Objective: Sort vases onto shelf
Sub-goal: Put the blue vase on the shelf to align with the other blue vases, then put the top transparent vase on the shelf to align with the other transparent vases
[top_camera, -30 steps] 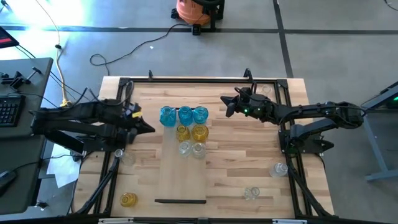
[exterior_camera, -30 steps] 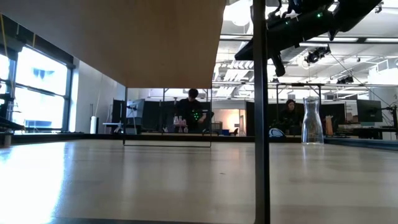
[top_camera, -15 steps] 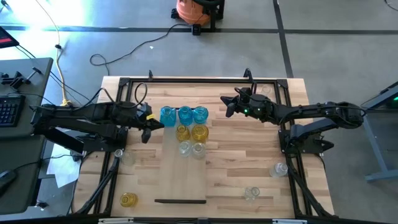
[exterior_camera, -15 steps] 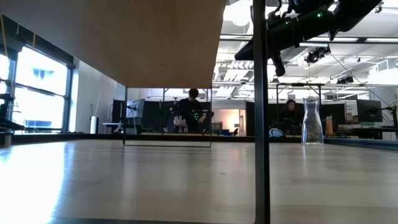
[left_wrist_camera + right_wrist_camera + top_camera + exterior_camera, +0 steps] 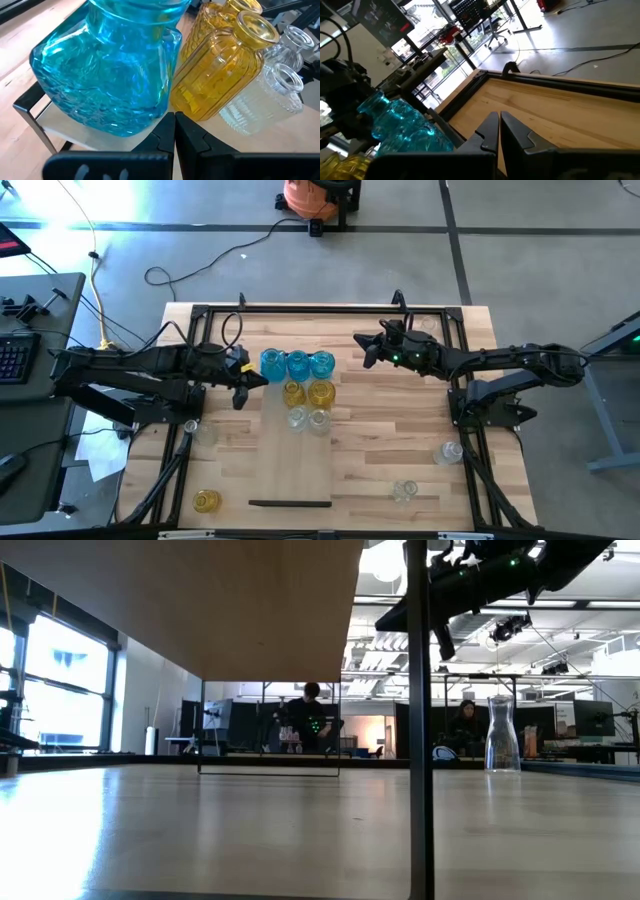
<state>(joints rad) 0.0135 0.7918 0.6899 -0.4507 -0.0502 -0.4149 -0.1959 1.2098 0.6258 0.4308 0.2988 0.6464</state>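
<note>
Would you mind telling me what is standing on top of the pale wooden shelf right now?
On the shelf stand seven vases: three blue, two yellow, two clear, grouped at its far end. Its near part shows bare wood. What lies beneath it is covered.

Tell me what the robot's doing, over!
Left gripper shut, nosing against the blue vase on the shelf. Right gripper shut, hovering empty. Five vases off-shelf. Nothing blocking.

The left pincer [image 5: 174, 131], its two dark fingers pressed together, sits right at the foot of a blue vase [image 5: 112, 65] standing on the pale shelf [image 5: 75, 137]. Beside the blue one stand two yellow vases [image 5: 220, 70] (ribbed glass), then two clear vases [image 5: 267, 97] farther off.
</note>
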